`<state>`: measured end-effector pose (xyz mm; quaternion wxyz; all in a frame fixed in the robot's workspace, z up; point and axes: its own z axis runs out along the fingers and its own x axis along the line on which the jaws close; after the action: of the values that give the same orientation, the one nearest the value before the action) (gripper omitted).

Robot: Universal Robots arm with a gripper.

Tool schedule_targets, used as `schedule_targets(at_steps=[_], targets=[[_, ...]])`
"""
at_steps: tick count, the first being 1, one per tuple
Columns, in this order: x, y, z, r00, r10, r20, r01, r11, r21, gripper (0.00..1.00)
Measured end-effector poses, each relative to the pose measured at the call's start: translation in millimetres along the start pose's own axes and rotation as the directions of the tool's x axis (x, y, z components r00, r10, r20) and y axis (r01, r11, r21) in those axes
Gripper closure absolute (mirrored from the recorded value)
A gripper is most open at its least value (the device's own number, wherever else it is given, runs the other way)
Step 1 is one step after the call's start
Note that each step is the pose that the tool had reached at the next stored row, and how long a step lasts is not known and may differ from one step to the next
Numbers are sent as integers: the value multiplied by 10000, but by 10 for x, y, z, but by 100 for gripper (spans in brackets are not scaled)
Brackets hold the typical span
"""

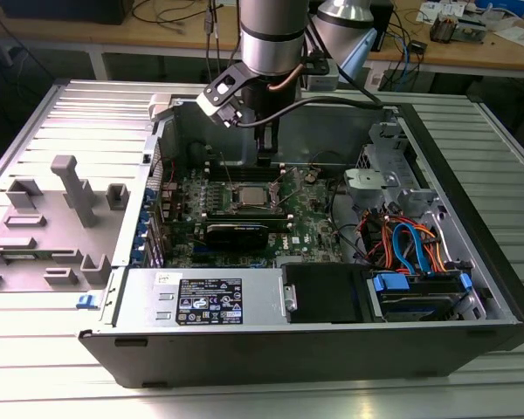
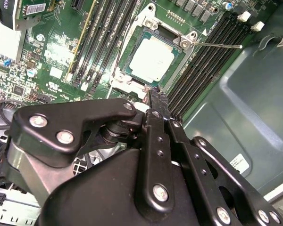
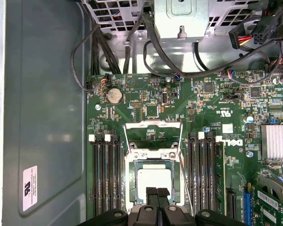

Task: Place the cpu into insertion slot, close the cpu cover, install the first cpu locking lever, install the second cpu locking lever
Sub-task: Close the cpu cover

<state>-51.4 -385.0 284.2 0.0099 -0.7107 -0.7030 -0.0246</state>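
The cpu (image 3: 154,178) (image 2: 153,59) lies flat in the insertion slot (image 3: 153,157), silvery top up, on the green board. The cpu cover (image 3: 153,128) is swung open and lies back on the side of the slot away from my fingers, with board showing through its window. A thin metal locking lever (image 2: 221,45) sticks out free from one corner of the slot. My gripper (image 3: 156,190) (image 2: 153,94) hangs just above the slot's edge with its black fingers pressed together and nothing between them. In the exterior view the gripper (image 1: 266,157) hovers over the slot (image 1: 249,194).
Long black memory slots (image 3: 106,174) flank the socket on both sides. A black card (image 1: 236,232) lies beside the socket, with cables and drive bays (image 1: 410,253) at the exterior view's right. The case walls (image 1: 271,340) surround the board. A grey fixture (image 1: 61,209) sits outside the case.
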Motion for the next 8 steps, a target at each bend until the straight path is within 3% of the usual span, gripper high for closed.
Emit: schedule_targets(at_steps=[4,8], targets=[[1,135,3,10000,3,0,-3,10000,8,89],[-2,154,5,10000,3,1,-3,10000,7,89]])
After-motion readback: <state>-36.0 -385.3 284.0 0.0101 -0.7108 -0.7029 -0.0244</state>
